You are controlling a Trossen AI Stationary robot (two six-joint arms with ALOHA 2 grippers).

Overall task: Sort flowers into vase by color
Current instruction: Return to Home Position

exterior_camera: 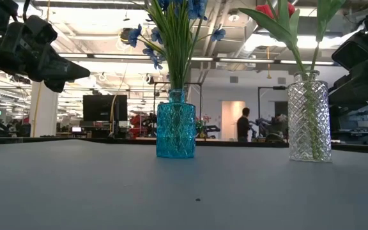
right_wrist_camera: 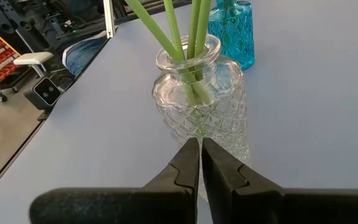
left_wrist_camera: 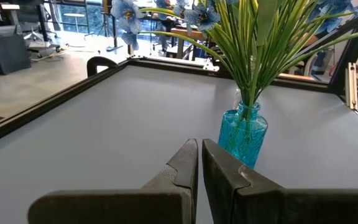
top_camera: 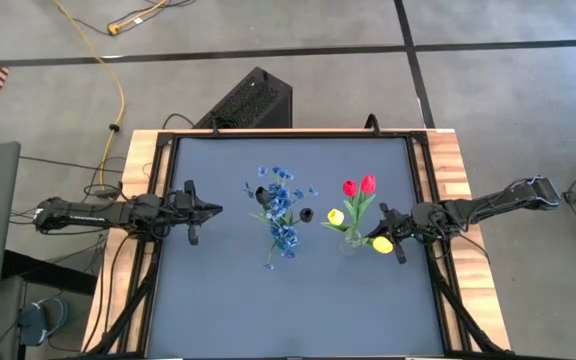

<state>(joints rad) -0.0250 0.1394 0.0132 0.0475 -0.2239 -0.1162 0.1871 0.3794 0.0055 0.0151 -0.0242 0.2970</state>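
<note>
The blue flowers point(top_camera: 280, 205) stand with their stems in a blue glass vase point(exterior_camera: 176, 131) at mid-table. To its right, a clear glass vase point(exterior_camera: 309, 121) holds red tulips point(top_camera: 358, 186) and yellow tulips point(top_camera: 336, 216) by their green stems point(right_wrist_camera: 191, 37). My left gripper point(left_wrist_camera: 199, 163) hovers shut at the table's left, pointing level toward the blue vase point(left_wrist_camera: 243, 134). On the right, my right gripper point(right_wrist_camera: 200, 155) is also shut. It tips slightly downward just short of the clear vase point(right_wrist_camera: 197, 93) and holds nothing.
A tiny dark speck point(top_camera: 306, 214) lies in front of the two vases. A raised black frame point(left_wrist_camera: 55, 99) borders the grey tabletop. The near half of the table point(top_camera: 288, 310) is bare mat. A person point(exterior_camera: 243, 124) stands far off in the room behind.
</note>
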